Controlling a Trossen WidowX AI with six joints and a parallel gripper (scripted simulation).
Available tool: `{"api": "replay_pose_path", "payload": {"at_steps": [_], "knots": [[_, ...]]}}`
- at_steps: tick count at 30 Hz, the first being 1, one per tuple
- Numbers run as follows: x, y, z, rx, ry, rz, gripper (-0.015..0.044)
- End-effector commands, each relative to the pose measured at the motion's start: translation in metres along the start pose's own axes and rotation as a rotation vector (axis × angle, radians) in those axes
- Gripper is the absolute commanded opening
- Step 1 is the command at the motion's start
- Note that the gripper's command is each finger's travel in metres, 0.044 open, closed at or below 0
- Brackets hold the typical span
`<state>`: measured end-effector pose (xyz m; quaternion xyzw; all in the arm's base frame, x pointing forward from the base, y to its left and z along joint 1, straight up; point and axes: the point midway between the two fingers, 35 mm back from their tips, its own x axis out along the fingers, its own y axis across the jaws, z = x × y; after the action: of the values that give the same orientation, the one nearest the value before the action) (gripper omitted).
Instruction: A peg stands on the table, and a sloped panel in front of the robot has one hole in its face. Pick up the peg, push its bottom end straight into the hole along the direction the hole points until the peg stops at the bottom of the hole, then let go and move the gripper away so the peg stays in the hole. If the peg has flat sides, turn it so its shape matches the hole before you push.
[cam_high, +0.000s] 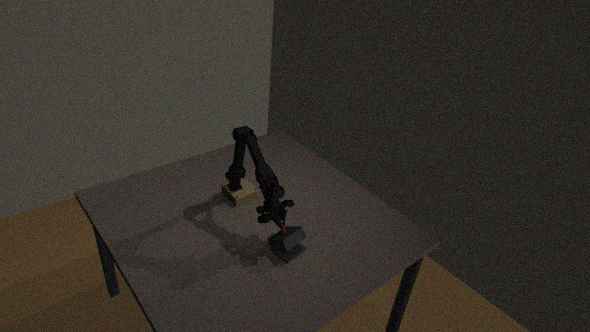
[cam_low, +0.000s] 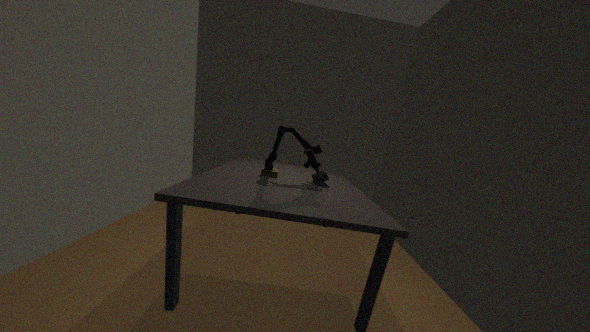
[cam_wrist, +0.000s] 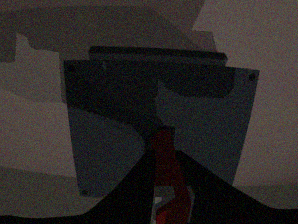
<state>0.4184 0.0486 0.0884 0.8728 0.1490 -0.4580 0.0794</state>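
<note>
A red peg (cam_high: 284, 228) (cam_wrist: 165, 162) is held tilted between the fingers of my gripper (cam_high: 282, 223) (cam_wrist: 163, 157), which is shut on it. The dark blue-grey sloped panel (cam_high: 295, 237) (cam_low: 320, 178) (cam_wrist: 207, 122) lies just beyond the fingertips. In the wrist view the peg's far end is at the middle of the panel face, over the hole. A small dark part of the hole (cam_wrist: 169, 128) shows at the edge of the peg's end; the rest is hidden. How deep the end sits, and the peg's cross-section, cannot be told.
The table (cam_high: 350, 235) (cam_low: 210, 190) carries the arm's light-coloured base (cam_high: 242, 192) (cam_low: 269, 173) behind the panel. A dark bar (cam_wrist: 157, 53) runs along the panel's far edge. Arm shadows cross the table and panel; the pictures are dark and grainy.
</note>
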Motion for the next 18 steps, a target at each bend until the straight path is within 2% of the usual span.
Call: {"api": "replay_pose_path", "payload": {"at_steps": [1,18], "knots": [[0.0025,0.001,-0.0023,0.004,0.004,0.005,0.0],[0.0085,0.0003,-0.0006,0.0,-0.002,-0.001,0.0]]}}
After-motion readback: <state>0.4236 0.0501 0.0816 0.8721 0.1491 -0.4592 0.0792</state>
